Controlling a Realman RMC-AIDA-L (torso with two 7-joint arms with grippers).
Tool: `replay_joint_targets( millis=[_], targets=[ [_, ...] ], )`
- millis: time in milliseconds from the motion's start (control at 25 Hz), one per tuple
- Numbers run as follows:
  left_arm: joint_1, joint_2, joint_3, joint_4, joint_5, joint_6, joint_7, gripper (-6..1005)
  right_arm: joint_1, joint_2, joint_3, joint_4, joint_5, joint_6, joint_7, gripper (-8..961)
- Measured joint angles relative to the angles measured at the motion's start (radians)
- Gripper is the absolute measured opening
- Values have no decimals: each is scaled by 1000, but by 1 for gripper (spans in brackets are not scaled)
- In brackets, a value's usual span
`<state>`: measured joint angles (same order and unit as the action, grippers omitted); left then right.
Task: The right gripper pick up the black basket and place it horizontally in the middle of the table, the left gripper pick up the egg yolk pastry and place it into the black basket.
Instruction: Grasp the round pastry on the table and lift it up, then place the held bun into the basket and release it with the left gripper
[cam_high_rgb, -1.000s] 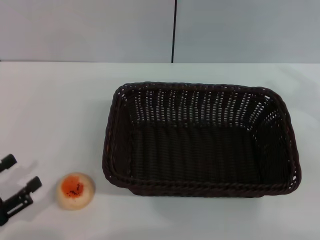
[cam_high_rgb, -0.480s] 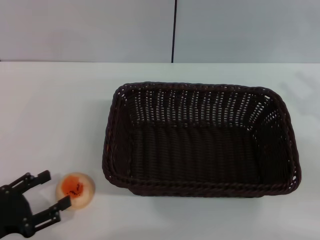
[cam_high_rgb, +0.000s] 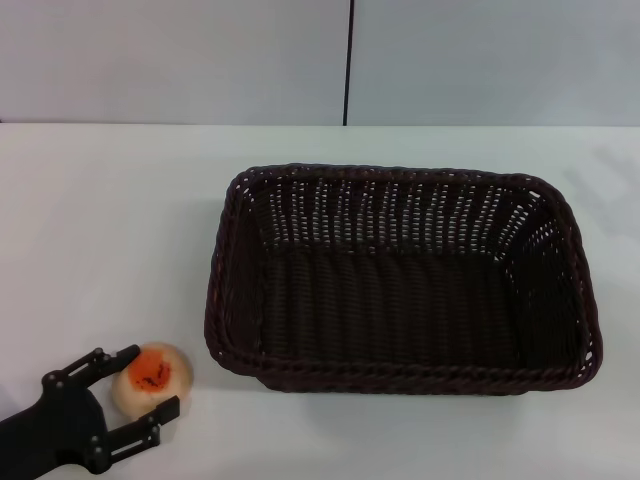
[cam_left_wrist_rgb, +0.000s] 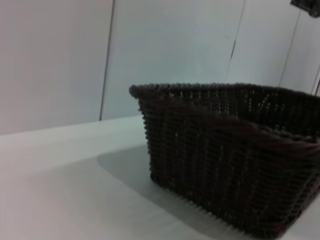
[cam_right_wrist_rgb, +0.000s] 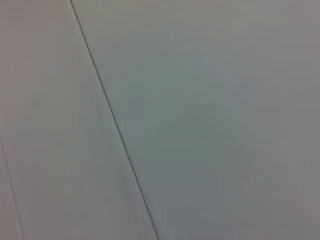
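Note:
The black basket (cam_high_rgb: 400, 280) lies lengthwise across the middle of the white table (cam_high_rgb: 110, 220), empty. It also shows in the left wrist view (cam_left_wrist_rgb: 225, 150), close by. The egg yolk pastry (cam_high_rgb: 152, 377) sits on the table just off the basket's front left corner. My left gripper (cam_high_rgb: 143, 382) is open at the front left, its two black fingers (cam_high_rgb: 108, 360) on either side of the pastry. The right gripper is out of view; its wrist view shows only a pale wall.
A grey wall with a dark vertical seam (cam_high_rgb: 348, 60) runs behind the table. Bare white tabletop lies to the left of the basket and behind it.
My left gripper has moved right and forward from the table's left edge until its open fingers straddle the pastry. The basket and pastry have not moved.

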<state>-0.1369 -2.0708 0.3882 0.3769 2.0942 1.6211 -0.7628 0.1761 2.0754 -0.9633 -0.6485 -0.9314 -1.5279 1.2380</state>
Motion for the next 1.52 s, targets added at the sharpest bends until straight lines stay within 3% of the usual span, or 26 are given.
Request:
replay_joint_targets(
  millis=[320,840,1000,1120,1280,1400,1520],
  targets=[
    [-11,2,5,-5,-8,-11,-2,695,-3,-3,4,41,1,3,-1,733],
    [-16,3,-28,-12,-28,-6,0,292,-7,-3,63,105,4,-2,-4,732],
    [-6,9,-155,2,-38,75,-8,222,-9,-3,63,105,2,-2,-4,732],
    [-3,13,-340,75,-42,230,-29,187,-11,-3,64,106,1,-3,-4,732],
    [-25,12,-424,120,-68,334,-85,156,-11,-3,64,106,0,-3,-4,733],
    [-58,8,-416,120,-129,379,-147,144,-11,-3,65,105,-2,-3,-5,733],
    [-115,-1,-322,94,-144,373,-150,133,-12,-2,68,115,-1,-3,-9,733]
  ],
)
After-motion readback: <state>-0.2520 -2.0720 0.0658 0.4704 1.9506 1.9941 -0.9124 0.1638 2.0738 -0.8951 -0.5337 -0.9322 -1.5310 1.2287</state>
